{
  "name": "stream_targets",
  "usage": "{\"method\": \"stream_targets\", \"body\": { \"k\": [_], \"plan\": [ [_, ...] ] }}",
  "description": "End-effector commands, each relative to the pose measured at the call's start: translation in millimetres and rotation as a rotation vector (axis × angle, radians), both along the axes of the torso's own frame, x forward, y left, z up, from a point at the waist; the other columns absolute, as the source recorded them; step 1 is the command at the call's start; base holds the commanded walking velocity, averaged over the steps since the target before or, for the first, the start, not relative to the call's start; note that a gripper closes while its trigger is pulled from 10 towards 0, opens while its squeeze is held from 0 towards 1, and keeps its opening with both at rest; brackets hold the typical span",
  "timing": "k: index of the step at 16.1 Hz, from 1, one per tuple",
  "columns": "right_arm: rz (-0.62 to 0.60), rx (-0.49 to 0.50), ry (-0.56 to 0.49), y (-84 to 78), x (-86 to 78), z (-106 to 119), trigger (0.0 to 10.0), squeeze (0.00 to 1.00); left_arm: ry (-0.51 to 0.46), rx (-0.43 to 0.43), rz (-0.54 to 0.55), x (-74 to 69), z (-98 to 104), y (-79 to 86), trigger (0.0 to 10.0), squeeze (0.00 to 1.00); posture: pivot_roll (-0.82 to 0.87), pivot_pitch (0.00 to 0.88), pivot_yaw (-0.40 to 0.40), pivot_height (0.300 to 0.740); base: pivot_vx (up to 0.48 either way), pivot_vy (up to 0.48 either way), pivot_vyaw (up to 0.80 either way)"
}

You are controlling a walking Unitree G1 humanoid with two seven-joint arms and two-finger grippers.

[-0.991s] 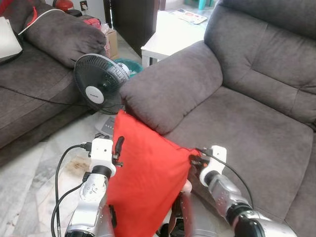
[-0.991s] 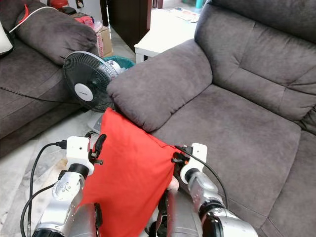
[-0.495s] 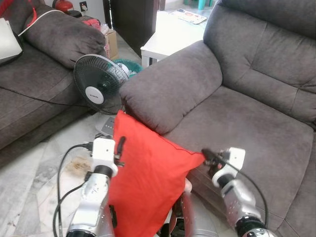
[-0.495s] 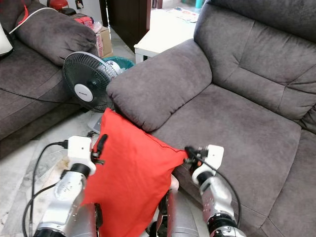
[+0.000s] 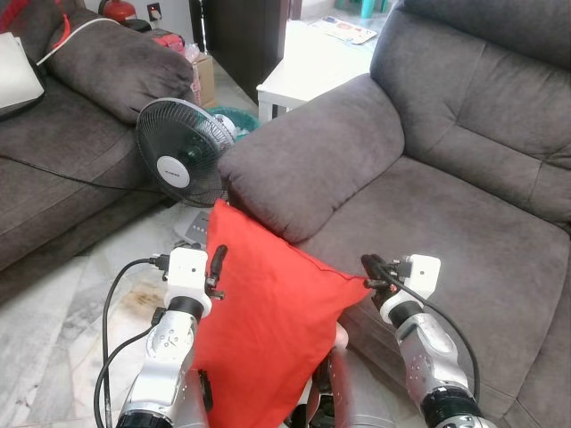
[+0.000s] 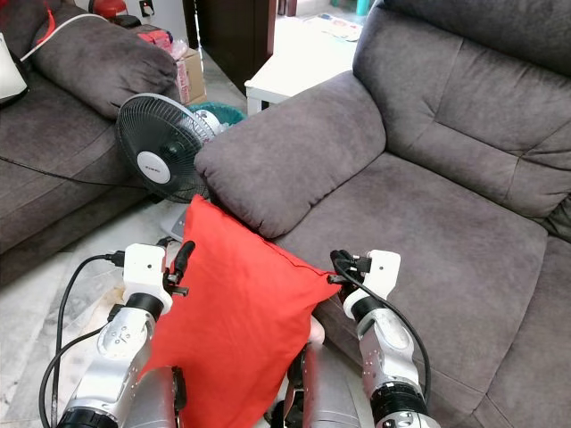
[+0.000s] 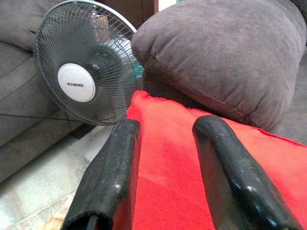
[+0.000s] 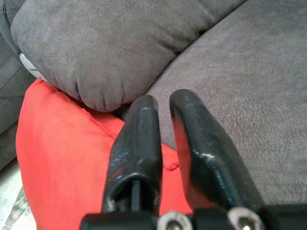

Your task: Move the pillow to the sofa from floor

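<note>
the pillow (image 5: 268,330) is showing as a bright red, smooth fabric cushion with a stitched seam along its edge and pointed corners, standing tilted on 1 edge between the 2 silver arms in front of the robot. its upper corner is leaning against the front of the sofa armrest (image 5: 312,160), and its right corner is reaching over the front edge of the sofa seat (image 5: 446,232) of the grey sofa; its lower end is dropping out of sight between the arms, so whether it is touching the floor (image 5: 62,303) is not clear. the left gripper (image 5: 214,267) is pressing against the pillow's left side, and in the left wrist view its 2 black fingers (image 7: 112,177) are standing apart with the red fabric lying behind and between them; whether they are actually pinching the cloth i cannot tell. the right gripper (image 6: 337,266) is sitting at the pillow's right corner, and in the right wrist view its fingers (image 8: 139,143) are standing nearly together with only a thin gap, the red corner just under them and nothing clearly caught between. a standing fan (image 5: 183,165) is sitting on the floor just behind the pillow, beside the armrest, with a second grey sofa (image 5: 62,152) further to the left and a white table (image 5: 312,62) behind the armrest.
</note>
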State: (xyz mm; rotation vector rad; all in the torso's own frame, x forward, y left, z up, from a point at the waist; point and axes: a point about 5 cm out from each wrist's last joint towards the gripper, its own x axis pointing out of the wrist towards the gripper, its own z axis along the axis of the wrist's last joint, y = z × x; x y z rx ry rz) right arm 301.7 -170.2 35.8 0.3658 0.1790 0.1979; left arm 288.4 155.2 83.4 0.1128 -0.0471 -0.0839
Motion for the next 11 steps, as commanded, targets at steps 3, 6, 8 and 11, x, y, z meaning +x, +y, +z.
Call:
{"method": "stream_targets", "body": {
  "k": [3, 6, 8, 11],
  "plan": [
    [-0.021, -0.01, -0.004, -2.7, 0.1, 1.9, 10.0, 1.0, 0.068, 0.049, 0.085, -13.1, -22.1, 19.5, 10.0, 0.0, 0.15, 0.052, -0.086, 0.568, 0.0, 0.0, 0.0],
    [-0.019, -0.017, -0.013, -4.6, 4.9, 8.2, 10.0, 1.0, 0.056, 0.04, 0.146, -16.6, -19.3, 31.5, 10.0, 0.0, 0.16, 0.035, -0.08, 0.568, 0.0, 0.0, 0.0],
    [-0.023, -0.024, -0.021, -7.7, 9.3, 12.5, 10.0, 1.0, 0.019, 0.053, 0.166, -15.0, -12.6, 37.7, 10.0, 0.0, 0.17, 0.026, -0.083, 0.568, 0.0, 0.0, 0.0],
    [-0.033, -0.037, -0.014, -12.6, 10.2, 13.0, 10.0, 1.0, -0.012, 0.057, 0.19, -10.9, -5.2, 43.0, 10.0, 0.0, 0.19, 0.01, -0.084, 0.568, 0.0, 0.0, 0.0]
  ]
}}
